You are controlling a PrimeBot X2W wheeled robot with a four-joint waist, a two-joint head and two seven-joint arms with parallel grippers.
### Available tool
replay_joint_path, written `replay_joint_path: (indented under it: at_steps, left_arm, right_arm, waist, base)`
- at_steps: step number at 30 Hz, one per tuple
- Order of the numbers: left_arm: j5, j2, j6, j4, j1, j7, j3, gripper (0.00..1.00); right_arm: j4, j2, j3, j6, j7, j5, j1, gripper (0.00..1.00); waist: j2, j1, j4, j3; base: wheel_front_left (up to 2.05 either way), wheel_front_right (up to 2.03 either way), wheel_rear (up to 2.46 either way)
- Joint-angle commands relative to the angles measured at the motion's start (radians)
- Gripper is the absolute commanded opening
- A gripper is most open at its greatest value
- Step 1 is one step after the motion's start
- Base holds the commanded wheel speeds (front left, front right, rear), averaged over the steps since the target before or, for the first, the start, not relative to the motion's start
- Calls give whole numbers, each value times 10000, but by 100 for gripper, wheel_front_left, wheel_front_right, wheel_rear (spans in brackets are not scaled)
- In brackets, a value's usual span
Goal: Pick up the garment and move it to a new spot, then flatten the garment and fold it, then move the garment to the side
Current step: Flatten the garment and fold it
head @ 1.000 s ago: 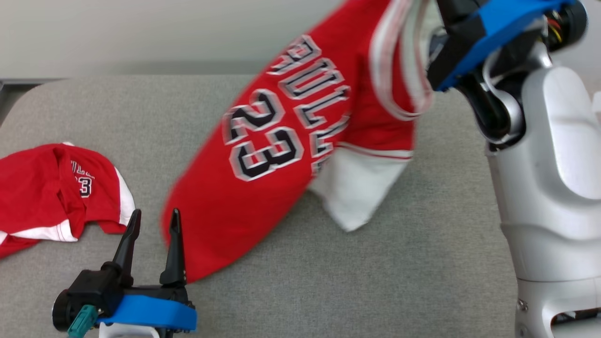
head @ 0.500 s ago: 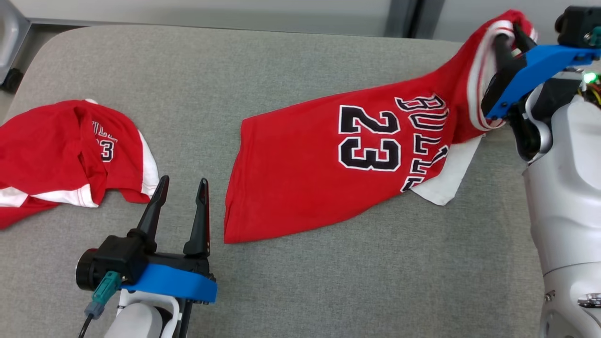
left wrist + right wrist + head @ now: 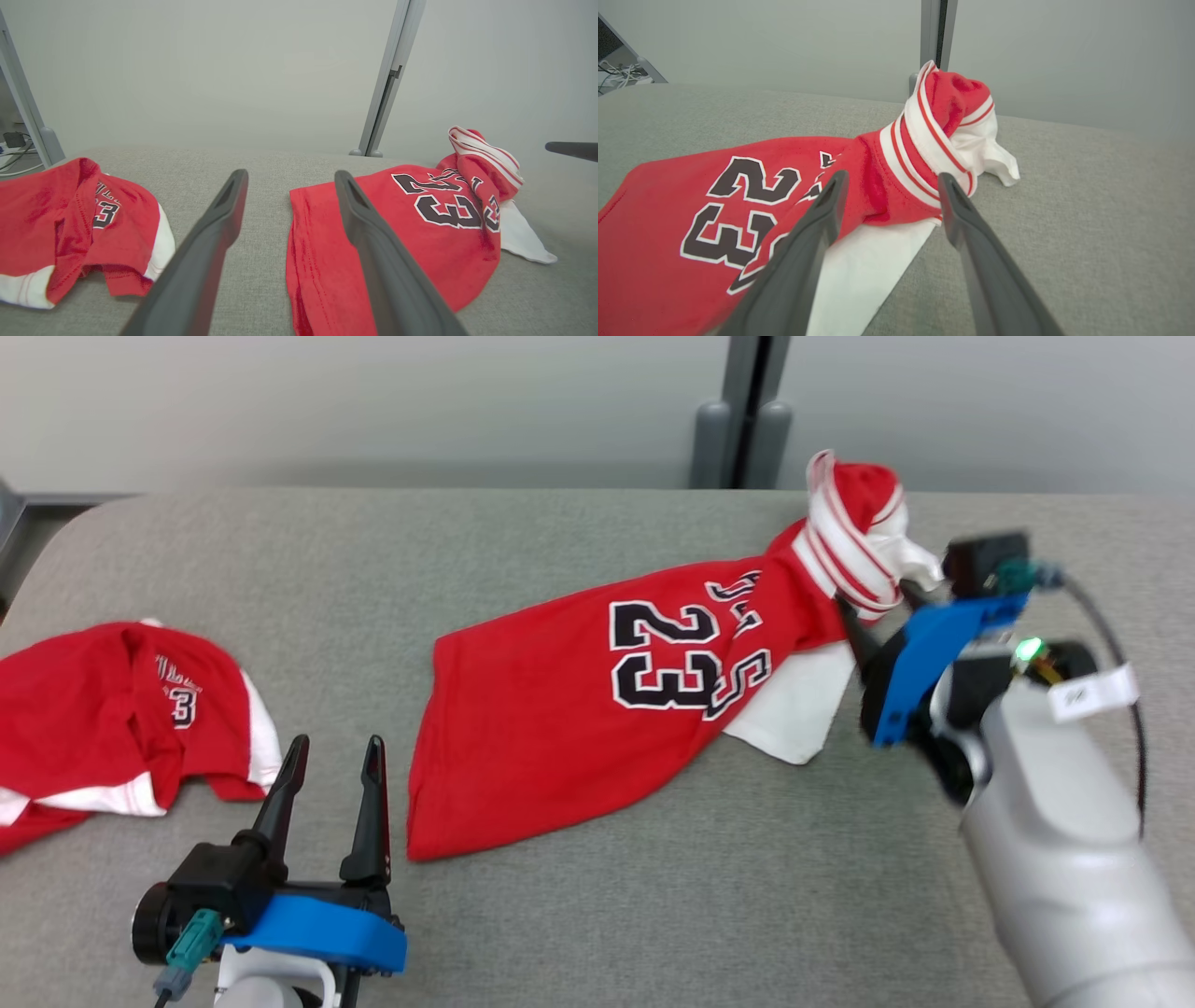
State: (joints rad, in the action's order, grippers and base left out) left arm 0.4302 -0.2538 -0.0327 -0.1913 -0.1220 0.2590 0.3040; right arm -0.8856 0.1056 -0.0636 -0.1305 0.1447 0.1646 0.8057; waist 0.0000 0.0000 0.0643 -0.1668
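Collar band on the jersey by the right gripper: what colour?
White with thin red stripes. The collar band shows best in the right wrist view.

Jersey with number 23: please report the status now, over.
Left claw open, empty. Right claw open at bunched collar. Jersey on table, not yet flat. Second jersey left, apart.

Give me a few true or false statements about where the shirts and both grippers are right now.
1. The right gripper is open and grips nothing. True.
2. The number 23 jersey hangs in the air. False: it lies on the table, its collar bunched upward.
3. A second red garment lies to the robot's left. True.
4. The left gripper is shut on that second garment. False: it is open, holding nothing.
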Motion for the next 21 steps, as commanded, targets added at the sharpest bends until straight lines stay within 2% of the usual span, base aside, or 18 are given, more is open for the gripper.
replay_joint_path:
  at_steps: [1,5,12,18,21]
  left_arm:
    - [28,-62,-30,12,108,60,-62,100]
    - [30,-116,-74,138,354,68,-189,100]
    - [13,-152,-51,331,306,68,-286,100]
    - [-37,-167,33,321,84,71,-325,100]
    - [-88,-119,81,294,-80,73,-260,100]
  right_arm:
    - [229,-54,-214,-6,102,170,-481,100]
    - [1235,-158,-657,-6,405,663,-1766,100]
    - [2446,-365,-268,-6,950,456,-2909,100]
    - [2370,-527,407,-6,1357,-554,-2661,100]
    - [2113,-561,323,-6,1407,-421,-2391,100]
  waist:
    - [0,0,-305,286]
    - [0,0,-480,335]
    - [0,0,-368,-132]
    - [0,0,-150,-597]
    - [0,0,10,-774]
  base:
    - [0,0,0]
    - [0,0,0]
    - [0,0,0]
    - [0,0,0]
    - [0,0,0]
